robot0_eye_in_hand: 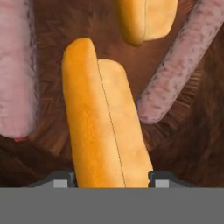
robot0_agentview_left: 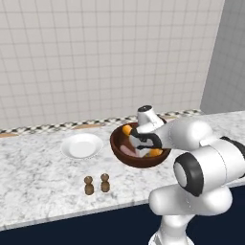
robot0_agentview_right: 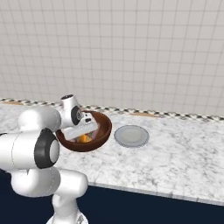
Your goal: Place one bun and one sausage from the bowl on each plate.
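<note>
The white arm bends down into the wood-grained brown bowl (robot0_agentview_left: 140, 160). Its gripper (robot0_eye_in_hand: 109, 180) straddles a smooth golden bun (robot0_eye_in_hand: 103, 127), jaws close on either side; a firm grip I cannot tell. Speckled pink sausages (robot0_eye_in_hand: 183, 61) lie beside it. A glossy white plate (robot0_agentview_left: 82, 146) sits just left.

No legible text or labels.

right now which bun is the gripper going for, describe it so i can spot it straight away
On the marble counter, find the dark brown wooden bowl beside the white plate. In the hand view, it is the long golden bun with a split down its length, lying between the gripper fingertips. A second bun lies beyond it, and pink sausages flank it on both sides.
</note>
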Controlling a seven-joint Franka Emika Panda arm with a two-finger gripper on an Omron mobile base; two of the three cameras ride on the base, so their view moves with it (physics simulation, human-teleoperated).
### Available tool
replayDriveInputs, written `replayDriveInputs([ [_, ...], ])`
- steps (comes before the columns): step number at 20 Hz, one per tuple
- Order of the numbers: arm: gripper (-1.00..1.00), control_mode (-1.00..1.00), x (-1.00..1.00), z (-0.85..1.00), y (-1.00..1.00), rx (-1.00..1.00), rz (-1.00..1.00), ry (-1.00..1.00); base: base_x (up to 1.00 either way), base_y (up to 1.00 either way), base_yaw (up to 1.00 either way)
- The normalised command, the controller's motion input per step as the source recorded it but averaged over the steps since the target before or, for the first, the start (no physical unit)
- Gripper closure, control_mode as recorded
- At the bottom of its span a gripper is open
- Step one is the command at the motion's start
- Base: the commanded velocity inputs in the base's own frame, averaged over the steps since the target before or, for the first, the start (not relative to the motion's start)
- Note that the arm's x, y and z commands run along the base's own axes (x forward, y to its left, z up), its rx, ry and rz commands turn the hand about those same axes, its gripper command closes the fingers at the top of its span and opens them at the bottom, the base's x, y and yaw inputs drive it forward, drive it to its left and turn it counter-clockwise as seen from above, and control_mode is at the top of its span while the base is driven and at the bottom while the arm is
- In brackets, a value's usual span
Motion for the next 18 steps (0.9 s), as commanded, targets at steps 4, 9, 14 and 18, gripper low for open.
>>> replayDriveInputs([
  [4,1.00,-1.00,-0.13,0.25,-0.33,0.00,0.02,0.00,0.00,0.00,0.00],
  [9,1.00,-1.00,-0.25,0.87,-0.10,0.00,0.03,-0.01,0.00,0.00,0.00],
  [14,1.00,-1.00,0.14,0.76,-0.46,0.00,0.01,0.00,0.00,0.00,0.00],
  [18,1.00,-1.00,0.25,0.33,-0.90,0.03,0.00,0.00,0.00,0.00,0.00],
])
